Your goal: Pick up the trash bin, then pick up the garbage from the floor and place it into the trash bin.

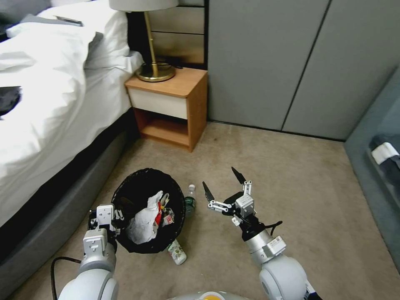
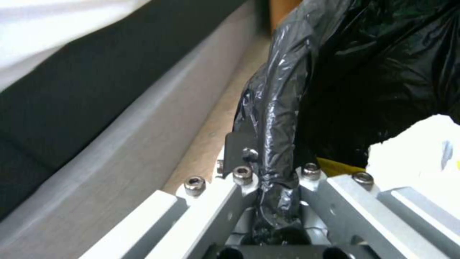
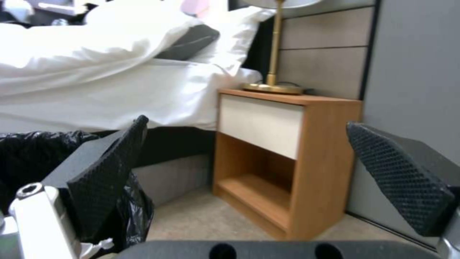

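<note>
Black crinkled plastic lines the round trash bin [image 1: 148, 210] in the head view; the bin is at the robot's left, close to the grey padded side of the bed [image 1: 54, 104]. Inside the bin lie white crumpled paper and some red and yellow wrappers. A small clear plastic bottle [image 1: 190, 201] with a green label lies on the beige carpet [image 1: 291, 187], touching the bin's right side, and a small white bottle [image 1: 177, 252] lies on the floor at the bin's near edge. The left gripper [image 1: 111, 216] is at the bin's left rim. The right gripper [image 1: 223, 183] hangs in the air to the right of the bottle, its two black pointed fingers wide apart and pointing away from the robot. To the right of this arm the carpet is open until the grey wall panels.

In the left wrist view, the shiny wrinkled bag at the bin's rim [image 2: 278, 144] is pinched between the metal fingers of the left gripper [image 2: 273, 172], which are closed on it. White paper [image 2: 422, 151] shows inside.

In the right wrist view, two dimpled black rubber pads [image 3: 110, 180] stand far apart. Between them is the wooden nightstand [image 3: 287, 158] with a brass lamp [image 3: 273, 84] on it.
</note>
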Available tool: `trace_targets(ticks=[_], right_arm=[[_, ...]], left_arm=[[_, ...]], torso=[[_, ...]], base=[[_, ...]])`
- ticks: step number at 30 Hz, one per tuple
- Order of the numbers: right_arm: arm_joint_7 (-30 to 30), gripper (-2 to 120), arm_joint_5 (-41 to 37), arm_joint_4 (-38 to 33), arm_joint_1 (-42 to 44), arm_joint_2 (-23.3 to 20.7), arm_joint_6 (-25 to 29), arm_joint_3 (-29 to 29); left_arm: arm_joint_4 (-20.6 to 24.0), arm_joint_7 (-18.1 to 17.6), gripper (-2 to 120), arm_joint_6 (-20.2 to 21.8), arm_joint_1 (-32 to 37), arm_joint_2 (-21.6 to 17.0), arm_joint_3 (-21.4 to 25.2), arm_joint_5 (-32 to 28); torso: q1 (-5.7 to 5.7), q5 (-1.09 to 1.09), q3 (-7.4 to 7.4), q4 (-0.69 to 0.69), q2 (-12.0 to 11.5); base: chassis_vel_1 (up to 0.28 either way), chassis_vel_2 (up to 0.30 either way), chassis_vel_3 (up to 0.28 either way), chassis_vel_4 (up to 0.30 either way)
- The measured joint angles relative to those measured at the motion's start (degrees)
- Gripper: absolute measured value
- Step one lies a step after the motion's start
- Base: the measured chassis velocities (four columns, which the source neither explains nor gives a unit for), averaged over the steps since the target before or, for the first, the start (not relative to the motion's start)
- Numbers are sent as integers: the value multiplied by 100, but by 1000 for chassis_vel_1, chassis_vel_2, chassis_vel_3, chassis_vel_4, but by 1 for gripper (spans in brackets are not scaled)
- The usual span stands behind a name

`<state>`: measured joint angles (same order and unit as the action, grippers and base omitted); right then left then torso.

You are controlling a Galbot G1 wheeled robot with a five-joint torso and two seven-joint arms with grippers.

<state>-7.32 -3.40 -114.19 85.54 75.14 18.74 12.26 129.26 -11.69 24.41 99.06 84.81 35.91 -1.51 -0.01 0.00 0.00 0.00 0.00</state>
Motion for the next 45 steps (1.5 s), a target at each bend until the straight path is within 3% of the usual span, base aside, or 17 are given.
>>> trace_targets(ticks=[15, 21, 24, 27, 28, 29, 30, 32, 38, 40, 45], right_arm=[[-41, 100, -122, 102, -191, -56, -3, -30], [307, 100, -249, 267, -469, -70, -364, -147], [669, 100, -421, 369, -679, -51, -802, -262], [1314, 100, -807, 580, -1074, -95, -1890, -475], [1314, 100, -807, 580, -1074, -95, -1890, -475], [1452, 100, -999, 649, -1228, -139, -2426, -523], [1452, 100, -999, 649, -1228, -139, -2426, -523], [1592, 100, -1347, 1000, -1619, -240, -3130, -650], [1605, 100, -1710, 1889, -2219, -262, -3533, -879], [1585, 100, -1844, 2575, -2555, -148, -3651, -1029], [1471, 100, -1971, 3459, -2903, 61, -3763, -1143]], left_arm=[[-32, -6, 0, -25, 0, -4, -19, 28], [-32, -6, 0, -32, 20, -9, -32, 57], [-32, -6, 0, -34, 22, -13, -33, 69], [-34, -6, 0, -35, 24, -6, -50, 99], [-34, -6, 0, -35, 24, -6, -50, 99], [-36, -6, 0, -35, 27, 0, -54, 112], [-36, -6, 0, -35, 27, 0, -54, 112], [-50, -6, 0, -35, 36, 8, -54, 122], [-106, -6, 0, -37, 40, 28, -47, 136], [-153, -6, 0, -38, 34, 46, -47, 149], [-186, -6, 0, -39, 34, 66, -46, 173]], torso=[[1, 0, 0, -1, 0], [0, 0, 0, -1, 0], [0, 0, 0, -1, 0], [1, 0, 0, -1, 0], [1, 0, 0, -1, 0], [0, 0, 0, -1, 0], [0, 0, 0, -1, 0], [0, 0, 0, -1, 0], [1, 1, 1, 0, 0], [1, 1, 0, 0, -1], [0, 0, 0, 0, 0]], base=[[80, 81, 76, 80], [0, 0, 0, 0], [0, 0, 0, 0], [0, 0, 0, 0], [0, 0, 0, 0], [0, 0, 0, 0], [0, 0, 0, 0], [0, 0, 0, 0], [0, 0, 0, 0], [0, 0, 0, 0], [0, 0, 0, 0]])
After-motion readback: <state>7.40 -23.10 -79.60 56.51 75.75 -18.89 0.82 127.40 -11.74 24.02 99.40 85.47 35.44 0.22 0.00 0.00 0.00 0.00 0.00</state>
